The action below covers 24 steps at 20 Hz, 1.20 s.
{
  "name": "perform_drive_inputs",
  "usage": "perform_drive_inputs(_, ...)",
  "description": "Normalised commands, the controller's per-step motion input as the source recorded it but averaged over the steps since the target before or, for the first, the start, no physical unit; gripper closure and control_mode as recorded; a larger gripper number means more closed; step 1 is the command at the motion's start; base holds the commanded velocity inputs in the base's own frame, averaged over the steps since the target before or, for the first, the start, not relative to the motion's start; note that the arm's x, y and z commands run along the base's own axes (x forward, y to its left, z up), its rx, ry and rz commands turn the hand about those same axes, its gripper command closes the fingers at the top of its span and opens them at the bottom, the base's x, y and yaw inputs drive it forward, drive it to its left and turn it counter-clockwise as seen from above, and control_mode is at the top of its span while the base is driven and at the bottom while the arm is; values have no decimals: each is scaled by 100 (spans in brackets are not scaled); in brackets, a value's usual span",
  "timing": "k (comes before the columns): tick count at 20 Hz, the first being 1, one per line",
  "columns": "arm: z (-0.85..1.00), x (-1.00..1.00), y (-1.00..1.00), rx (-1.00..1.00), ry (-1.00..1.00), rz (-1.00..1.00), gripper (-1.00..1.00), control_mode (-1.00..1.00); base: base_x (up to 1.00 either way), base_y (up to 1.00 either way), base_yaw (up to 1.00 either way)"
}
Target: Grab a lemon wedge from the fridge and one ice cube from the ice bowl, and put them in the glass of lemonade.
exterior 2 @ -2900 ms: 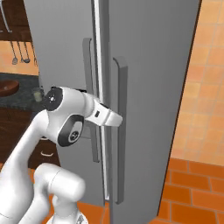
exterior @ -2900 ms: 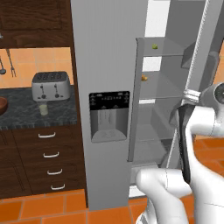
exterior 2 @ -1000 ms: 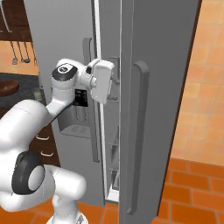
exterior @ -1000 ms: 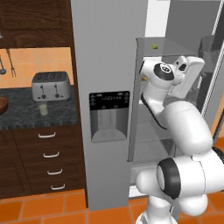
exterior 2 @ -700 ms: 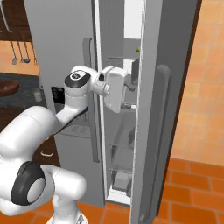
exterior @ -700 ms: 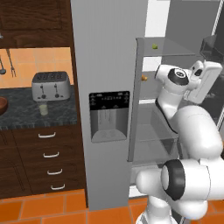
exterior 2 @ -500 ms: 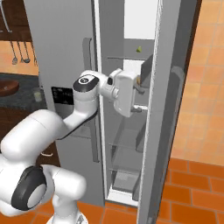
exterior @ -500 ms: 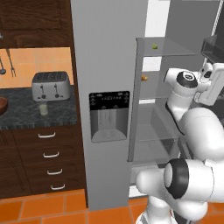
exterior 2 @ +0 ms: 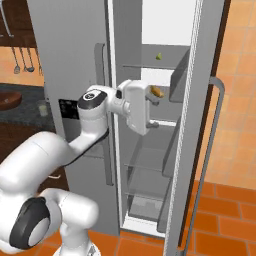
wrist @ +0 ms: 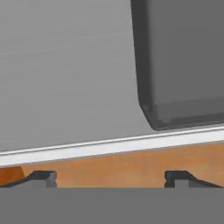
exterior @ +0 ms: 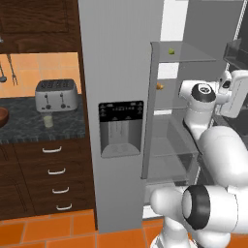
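A home kitchen, rendered. A tall grey fridge [exterior: 116, 72] stands with its right door swung open on glass shelves [exterior: 186, 58], and has a black-panelled dispenser [exterior: 120, 127] in its left door. To its left runs a dark speckled counter [exterior: 24, 131] carrying a silver toaster [exterior: 55, 94], above dark wood drawers [exterior: 51, 174] with pale handles. Utensils [exterior 2: 20, 62] hang against an orange tiled wall [exterior: 34, 68], and the floor [exterior 2: 215, 220] is orange tile.

Fridge [exterior: 116, 58] door open; lemon wedge [exterior: 171, 51] on top shelf.
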Motion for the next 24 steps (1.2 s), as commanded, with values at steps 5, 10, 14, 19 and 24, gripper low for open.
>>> perform_drive_inputs(5, 77, 5, 35, -7, 7, 0, -100, -100, 0, 0, 0)
perform_drive_inputs(10, 39, 68, -53, -5, 18, -5, -100, -100, 0, 0, 0)
perform_drive_inputs(14, -50, 29, -51, 2, 15, -6, -100, -100, 0, 0, 0)
perform_drive_inputs(19, 1, 8, -25, 5, 6, -4, -100, -100, 0, 0, 0)
perform_drive_inputs(24, 39, 0, 30, 7, 1, 0, -100, -100, 0, 0, 0)
